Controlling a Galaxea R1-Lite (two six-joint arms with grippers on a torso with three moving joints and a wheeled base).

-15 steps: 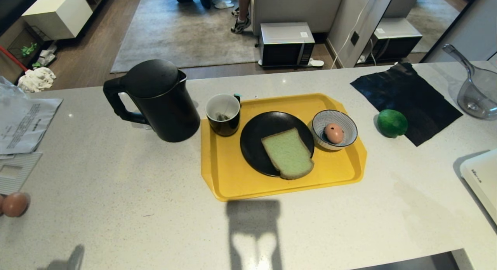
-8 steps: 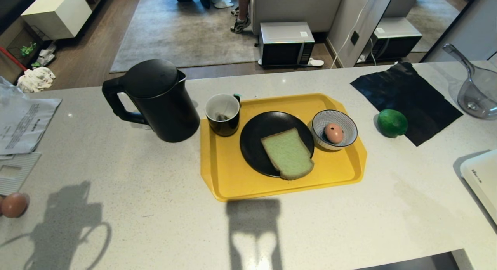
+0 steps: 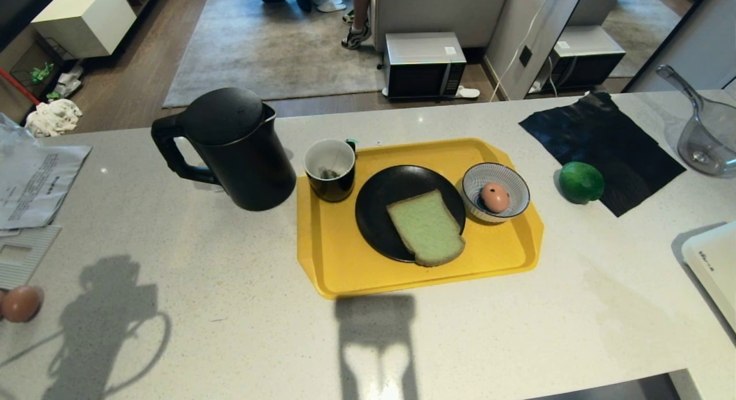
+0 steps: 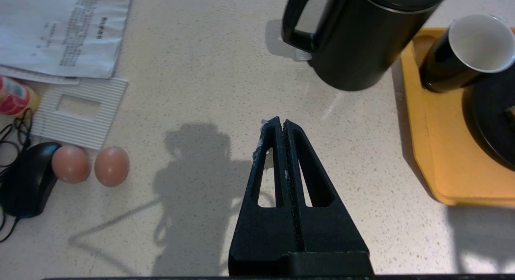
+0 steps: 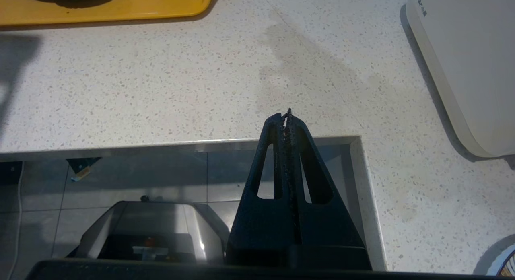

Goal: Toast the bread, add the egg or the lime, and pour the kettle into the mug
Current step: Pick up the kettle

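The left gripper (image 4: 280, 123) is hanging pressed shut and empty over bare counter (image 3: 230, 308), right of two plain brown eggs (image 4: 91, 165). The kettle (image 3: 233, 149) is standing just left of the yellow tray (image 3: 345, 268), which is carrying the mug (image 3: 330, 170), the bread (image 3: 426, 226) on a black plate (image 3: 382, 202), and the egg (image 3: 494, 196) in a striped bowl (image 3: 514, 184). The lime (image 3: 581, 182) is sitting further right. The right gripper (image 5: 287, 116) is resting closed and empty at the counter's near edge.

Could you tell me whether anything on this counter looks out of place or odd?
Yes: two loose eggs lie on the bare counter beside a black computer mouse and papers, free to roll. The bread overhangs its black plate.
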